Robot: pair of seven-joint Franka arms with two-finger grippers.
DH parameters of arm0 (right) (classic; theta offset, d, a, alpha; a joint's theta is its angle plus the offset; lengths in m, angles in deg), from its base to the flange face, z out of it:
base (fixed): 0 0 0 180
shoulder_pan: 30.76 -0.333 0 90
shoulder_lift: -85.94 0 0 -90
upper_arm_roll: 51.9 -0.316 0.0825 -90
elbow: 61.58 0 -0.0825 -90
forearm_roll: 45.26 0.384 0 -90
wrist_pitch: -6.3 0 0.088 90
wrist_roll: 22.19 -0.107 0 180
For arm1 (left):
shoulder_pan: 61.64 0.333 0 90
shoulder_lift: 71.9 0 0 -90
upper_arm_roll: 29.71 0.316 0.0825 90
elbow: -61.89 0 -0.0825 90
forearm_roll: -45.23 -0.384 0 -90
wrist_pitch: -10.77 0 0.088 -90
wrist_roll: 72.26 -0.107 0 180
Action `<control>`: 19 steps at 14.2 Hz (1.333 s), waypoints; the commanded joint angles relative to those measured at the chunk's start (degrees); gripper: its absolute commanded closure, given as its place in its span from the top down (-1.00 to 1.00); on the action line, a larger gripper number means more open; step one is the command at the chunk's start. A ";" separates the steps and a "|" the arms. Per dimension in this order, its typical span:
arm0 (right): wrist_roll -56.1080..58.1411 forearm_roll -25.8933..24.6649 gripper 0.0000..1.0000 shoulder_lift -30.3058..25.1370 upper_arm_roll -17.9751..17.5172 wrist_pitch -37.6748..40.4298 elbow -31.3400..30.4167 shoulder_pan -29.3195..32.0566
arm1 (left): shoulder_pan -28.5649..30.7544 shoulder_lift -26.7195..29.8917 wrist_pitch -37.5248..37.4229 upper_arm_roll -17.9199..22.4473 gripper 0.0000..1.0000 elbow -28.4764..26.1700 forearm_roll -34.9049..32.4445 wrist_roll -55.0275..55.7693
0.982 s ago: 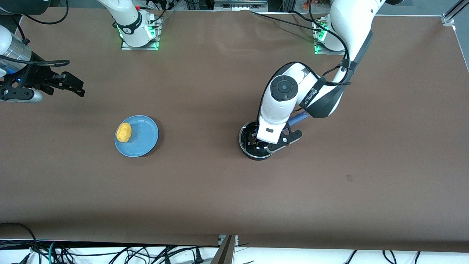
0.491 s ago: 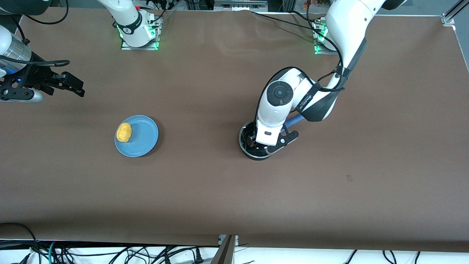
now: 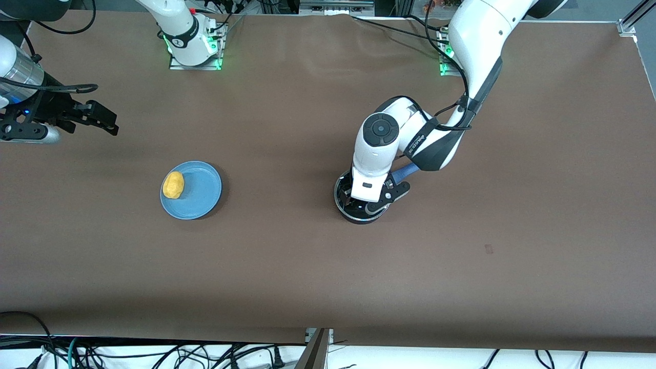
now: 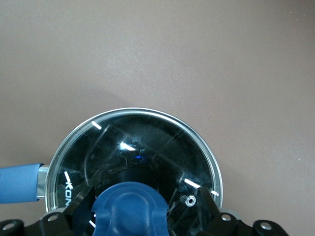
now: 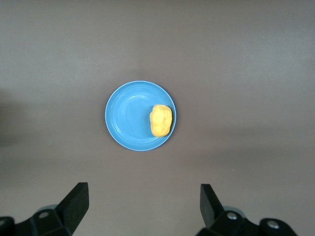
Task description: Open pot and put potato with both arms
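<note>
The black pot (image 3: 343, 207) stands mid-table with its blue handle (image 3: 408, 170) pointing toward the left arm's end. A glass lid (image 4: 142, 142) with a blue knob (image 4: 130, 206) covers it. My left gripper (image 3: 360, 200) is low over the lid and open; in the left wrist view (image 4: 145, 197) its fingers stand either side of the knob, apart from it. The yellow potato (image 3: 173, 184) lies on a light-blue plate (image 3: 201, 193) toward the right arm's end. My right gripper (image 3: 105, 120) waits open and empty, up in the air, with the potato (image 5: 160, 120) in its view.
The plate (image 5: 125, 118) sits on bare brown table. The pot's handle (image 4: 19, 183) sticks out sideways under the left wrist. Both arm bases stand at the table's edge farthest from the front camera. Cables hang below the edge nearest to it.
My left arm's wrist has shifted toward the right arm's end, settling the gripper more squarely over the lid. The right arm, plate and potato have not moved.
</note>
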 commanded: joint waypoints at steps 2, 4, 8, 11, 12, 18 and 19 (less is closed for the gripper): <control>0.32 -0.55 0.99 -0.14 0.14 -0.18 0.08 -0.08 | -0.58 -0.15 -0.30 0.39 0.77 0.29 -1.55 -1.49; 0.32 -0.55 0.99 -0.14 0.14 -0.18 0.08 -0.08 | -0.58 -0.15 -0.48 0.39 0.75 0.12 -1.55 -2.63; 0.32 -0.55 0.99 -0.14 0.14 -0.18 0.08 -0.08 | -0.49 -0.15 -2.15 0.39 0.69 0.03 -1.55 -5.26; 0.32 -0.63 0.99 -0.05 0.14 -0.18 0.08 -0.08 | -0.49 -0.15 -2.15 0.30 0.66 0.03 -1.55 -5.54; 0.32 -0.63 0.99 -0.05 0.14 -0.18 0.08 0.01 | -0.49 -0.24 -2.15 0.30 0.64 0.03 -1.55 -5.45; 0.23 -0.63 0.99 -0.05 0.14 -0.18 0.08 0.01 | -0.49 -0.24 -2.15 0.30 0.46 -0.68 -1.55 -5.45; 0.23 -0.63 0.99 -0.05 0.14 -0.18 0.08 0.01 | -0.49 -0.24 -2.24 0.30 0.44 -0.68 -1.55 -5.45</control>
